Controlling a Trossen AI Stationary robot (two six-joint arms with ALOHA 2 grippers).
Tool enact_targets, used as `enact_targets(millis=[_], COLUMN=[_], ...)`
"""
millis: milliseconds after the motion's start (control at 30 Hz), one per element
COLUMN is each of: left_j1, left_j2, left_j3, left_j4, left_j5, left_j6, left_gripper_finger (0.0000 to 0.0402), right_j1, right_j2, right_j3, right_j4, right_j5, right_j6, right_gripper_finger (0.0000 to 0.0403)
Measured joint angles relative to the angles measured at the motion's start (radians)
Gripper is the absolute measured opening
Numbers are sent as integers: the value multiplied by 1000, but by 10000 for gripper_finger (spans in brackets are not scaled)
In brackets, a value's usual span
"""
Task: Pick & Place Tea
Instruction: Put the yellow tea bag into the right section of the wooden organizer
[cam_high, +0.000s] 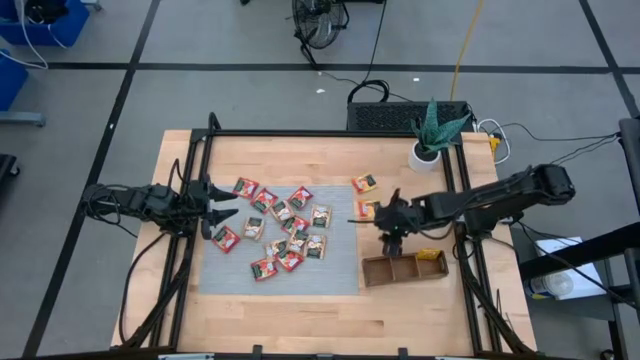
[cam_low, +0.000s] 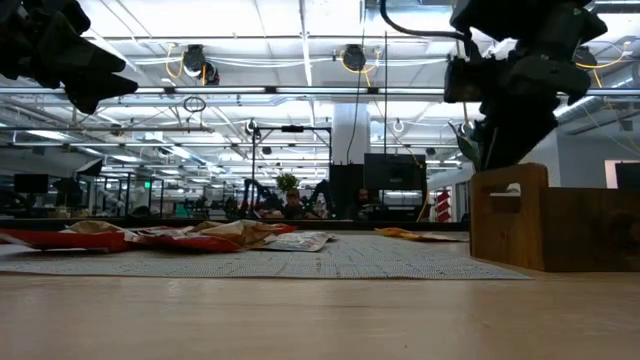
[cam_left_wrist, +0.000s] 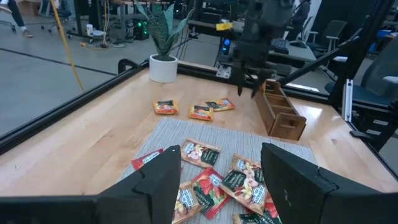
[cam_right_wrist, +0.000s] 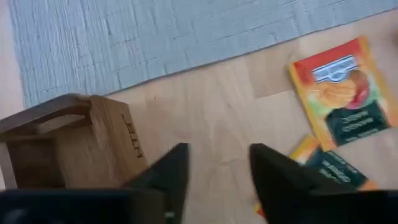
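Several red, white and green tea sachets (cam_high: 285, 230) lie flat in a loose cluster on the grey mat (cam_high: 330, 270). Three yellow-orange sachets (cam_high: 366, 196) lie on the bare wood just beyond the mat's right edge, and two of them also show in the right wrist view (cam_right_wrist: 342, 93). My left gripper (cam_high: 228, 203) hovers open at the mat's left edge, above the nearest sachets (cam_left_wrist: 211, 186). My right gripper (cam_high: 390, 245) hangs open, pointing down, between the orange sachets and the left end of the wooden tray (cam_high: 405, 267). It holds nothing (cam_right_wrist: 214, 168).
One yellow sachet (cam_high: 430, 256) lies in the three-compartment tray's right compartment. A potted plant (cam_high: 432, 140) stands at the far right corner. Black frame rails (cam_high: 190, 170) run along the table's left and right sides. Bare wood lies along the near edge (cam_high: 300, 320).
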Motion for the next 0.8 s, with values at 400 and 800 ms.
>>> enact_targets(millis=[400,800], left_j1=[0,0], left_j2=[0,0], left_j3=[0,0], left_j4=[0,0], left_j5=[0,1], left_j6=[0,0], left_gripper_finger=[223,223], right_j1=[-105,-142], right_j2=[217,351], right_j3=[98,104], right_j4=[-368,-322], right_j5=[39,75], right_j6=[242,207], right_gripper_finger=[260,251])
